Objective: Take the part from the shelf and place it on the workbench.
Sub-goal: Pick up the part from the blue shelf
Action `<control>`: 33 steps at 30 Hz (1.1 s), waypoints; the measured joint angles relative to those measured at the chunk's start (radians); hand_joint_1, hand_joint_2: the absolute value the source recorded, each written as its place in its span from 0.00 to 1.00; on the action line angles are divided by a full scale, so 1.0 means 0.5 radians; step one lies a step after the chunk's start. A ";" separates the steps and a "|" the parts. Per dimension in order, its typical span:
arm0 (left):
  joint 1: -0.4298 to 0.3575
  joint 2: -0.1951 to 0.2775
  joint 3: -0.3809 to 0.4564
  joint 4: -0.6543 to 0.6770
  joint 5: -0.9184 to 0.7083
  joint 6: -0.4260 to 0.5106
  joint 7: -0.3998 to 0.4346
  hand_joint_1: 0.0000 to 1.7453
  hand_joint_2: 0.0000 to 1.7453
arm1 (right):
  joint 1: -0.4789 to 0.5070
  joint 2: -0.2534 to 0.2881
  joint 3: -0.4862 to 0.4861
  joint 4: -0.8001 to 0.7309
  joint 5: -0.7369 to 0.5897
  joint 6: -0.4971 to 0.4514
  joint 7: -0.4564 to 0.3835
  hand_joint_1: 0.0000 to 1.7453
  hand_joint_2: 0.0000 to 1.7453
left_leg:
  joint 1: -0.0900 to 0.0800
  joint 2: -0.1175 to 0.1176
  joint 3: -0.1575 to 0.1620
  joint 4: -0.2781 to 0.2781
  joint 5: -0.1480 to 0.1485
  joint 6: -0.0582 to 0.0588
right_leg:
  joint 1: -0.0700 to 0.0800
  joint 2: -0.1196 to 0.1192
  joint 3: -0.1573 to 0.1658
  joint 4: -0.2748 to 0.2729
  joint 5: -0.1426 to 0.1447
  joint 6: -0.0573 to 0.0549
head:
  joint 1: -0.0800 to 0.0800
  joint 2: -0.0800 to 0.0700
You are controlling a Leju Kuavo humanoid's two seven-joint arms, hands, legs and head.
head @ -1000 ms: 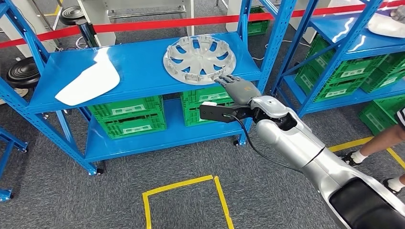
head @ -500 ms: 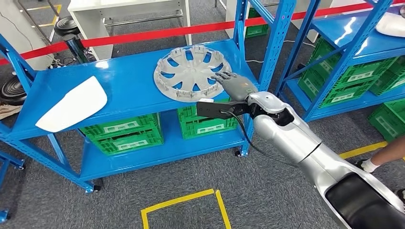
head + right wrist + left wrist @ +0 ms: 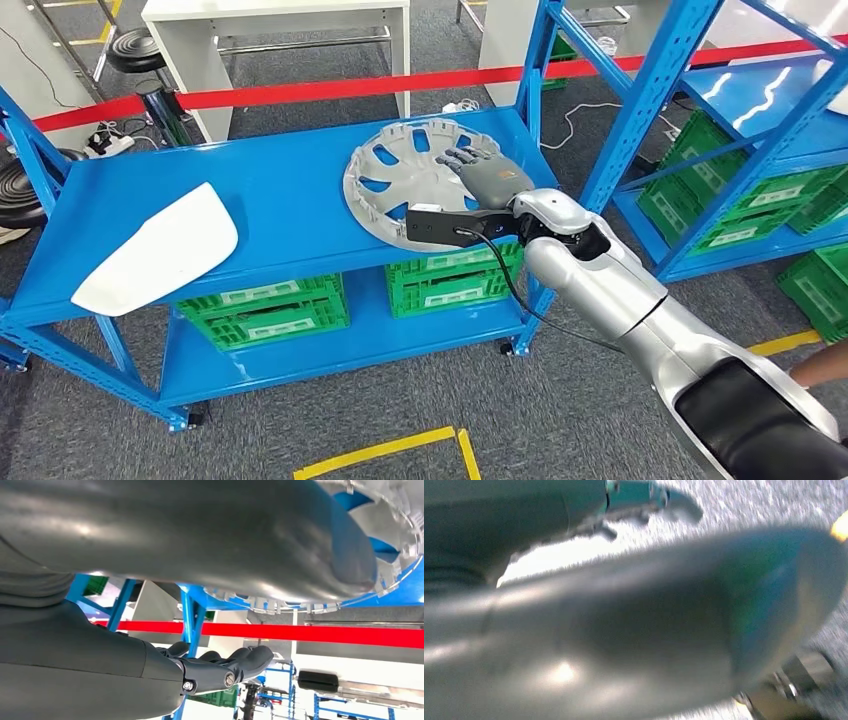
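Observation:
The part is a silver wheel cover (image 3: 400, 185) lying on the upper blue shelf (image 3: 280, 190), its near rim at the shelf's front edge. My right hand (image 3: 485, 175) lies over the cover's right side with its fingers stretched out and apart, gripping nothing. In the right wrist view the thick thumb (image 3: 200, 530) runs alongside the wheel cover (image 3: 380, 525), and the dark fingers (image 3: 225, 667) stay apart from it. The left wrist view is blurred: my left hand (image 3: 624, 620) hangs over grey floor, holding nothing, its fingers (image 3: 649, 497) off the thumb.
A white curved panel (image 3: 160, 250) lies on the same shelf at the left. Green crates (image 3: 265, 305) fill the lower shelf. A blue upright (image 3: 545, 60) stands just right of the cover. Red tape (image 3: 330, 90) runs behind. A second blue rack (image 3: 760, 100) is at the right.
The camera has moved closer and the whole scene has shifted. My right hand has gone from the cover's near rim to lying across its face.

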 joint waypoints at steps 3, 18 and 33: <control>0.002 -0.008 0.000 -0.001 -0.005 -0.002 0.002 0.00 0.00 | 0.010 -0.002 0.000 0.009 -0.003 -0.002 0.000 0.00 0.00 | -0.003 -0.009 0.091 0.000 -0.079 -0.012 | 0.018 -0.001 0.005 -0.325 0.264 -0.036 | 0.002 0.000; -0.014 -0.020 0.011 -0.006 0.001 0.008 0.020 0.00 0.00 | 0.106 -0.013 -0.035 0.022 0.029 -0.047 0.052 0.00 0.25 | 0.027 0.005 -0.140 0.215 -0.033 -0.153 | -0.006 0.007 0.244 -0.588 0.369 -0.107 | -0.008 0.000; -0.025 -0.024 0.012 -0.009 -0.021 -0.009 -0.005 0.00 0.00 | 0.128 -0.013 -0.096 0.025 -0.141 0.038 0.097 0.00 1.00 | 0.015 0.001 -0.061 -0.025 0.067 -0.079 | 0.004 0.006 0.267 -0.604 0.344 -0.046 | -0.008 0.000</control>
